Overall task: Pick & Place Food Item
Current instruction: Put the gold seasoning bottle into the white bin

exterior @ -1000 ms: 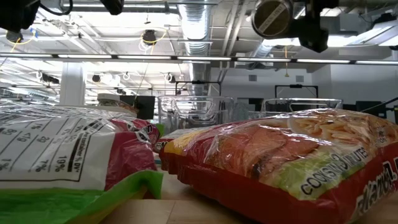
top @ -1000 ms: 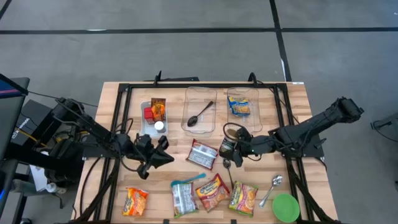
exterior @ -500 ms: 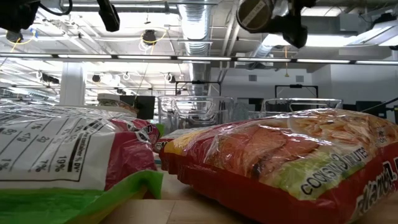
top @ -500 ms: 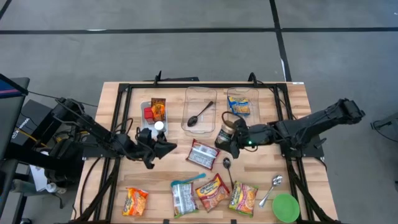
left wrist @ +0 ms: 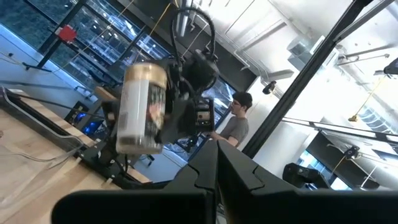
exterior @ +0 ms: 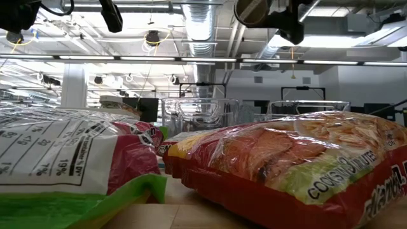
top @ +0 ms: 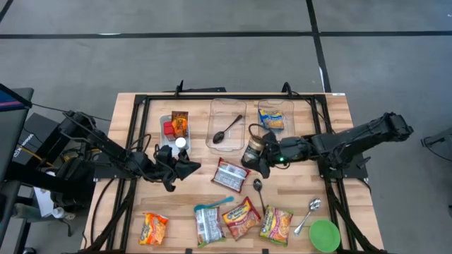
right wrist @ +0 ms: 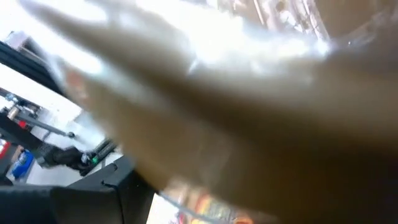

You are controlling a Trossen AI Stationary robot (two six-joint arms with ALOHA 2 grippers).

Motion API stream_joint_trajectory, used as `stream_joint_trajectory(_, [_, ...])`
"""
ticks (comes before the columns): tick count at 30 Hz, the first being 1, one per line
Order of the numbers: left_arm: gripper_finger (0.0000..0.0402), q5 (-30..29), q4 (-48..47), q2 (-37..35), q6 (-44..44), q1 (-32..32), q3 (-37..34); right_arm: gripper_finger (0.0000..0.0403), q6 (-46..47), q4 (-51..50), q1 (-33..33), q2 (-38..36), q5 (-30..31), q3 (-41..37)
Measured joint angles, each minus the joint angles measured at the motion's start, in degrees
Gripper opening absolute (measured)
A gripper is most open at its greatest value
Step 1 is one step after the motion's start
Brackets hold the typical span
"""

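A small jar (top: 252, 147) with brown contents and a tan lid hangs above the table's middle, just near of the clear bins. My right gripper (top: 263, 153) is shut on it. The left wrist view shows the jar (left wrist: 140, 107) with that gripper behind it. The jar (right wrist: 217, 93) fills the right wrist view as a blur. In the low view its round end (exterior: 250, 9) shows at the top. My left gripper (top: 192, 167) hangs shut at the table's left middle, with nothing in it; its fingers (left wrist: 216, 171) are closed together. My right gripper pinches the jar's side wall (left wrist: 163, 107) between its two fingers, across the jar's middle. The fingers come from the table's right, slanting a little downward. The jar is lifted clear of the table and tilted, one round end toward the near edge.
Three clear bins stand at the far side: one with snacks and a bottle (top: 174, 130), one with a black spoon (top: 227, 128), one with a yellow packet (top: 272, 120). A packet (top: 229, 175), noodle packs (top: 242, 217), spoons (top: 308, 212) and a green bowl (top: 324, 235) lie nearer.
My right gripper has carried the jar toward the far edge and a little to the left and up, nearer the bins; the jar stays clear of the table. My left gripper has stayed in place but turned at the wrist, its fingers swinging from the near right toward the right.
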Motion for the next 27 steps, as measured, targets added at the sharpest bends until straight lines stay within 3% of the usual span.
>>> stream_joint_trajectory(14, [0.0000,0.6,-4.0,0.0,-4.7,0.0,0.0,0.0281,1.8,6.2,5.0,13.3,-3.7,1.1])
stream_joint_trajectory(21, [0.0000,11.9,-19.6,0.0,-15.2,3.5,3.1,0.0282,-1.5,2.6,5.0,17.7,-6.5,7.7])
stream_joint_trajectory(27, [0.0000,18.1,-33.6,0.0,-15.2,6.3,9.7,0.0282,-3.1,-4.7,5.1,21.2,-8.9,13.5])
